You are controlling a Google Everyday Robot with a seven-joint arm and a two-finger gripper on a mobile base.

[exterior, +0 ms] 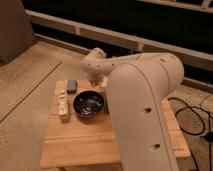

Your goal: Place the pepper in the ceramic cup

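Note:
My large cream arm (142, 105) fills the middle and right of the camera view and reaches over the far side of the wooden table (80, 142). The gripper (94, 83) hangs below the wrist, just behind the far rim of the round dark bowl (89, 105). The pepper is not visible. A pale object (104, 83) right of the gripper, mostly hidden by the arm, may be the ceramic cup.
A small flat grey-blue block (72, 85) lies at the table's far left. A white oblong object (62, 104) lies left of the bowl. A black cable (192, 117) runs on the floor to the right. A dark wall stands behind the table.

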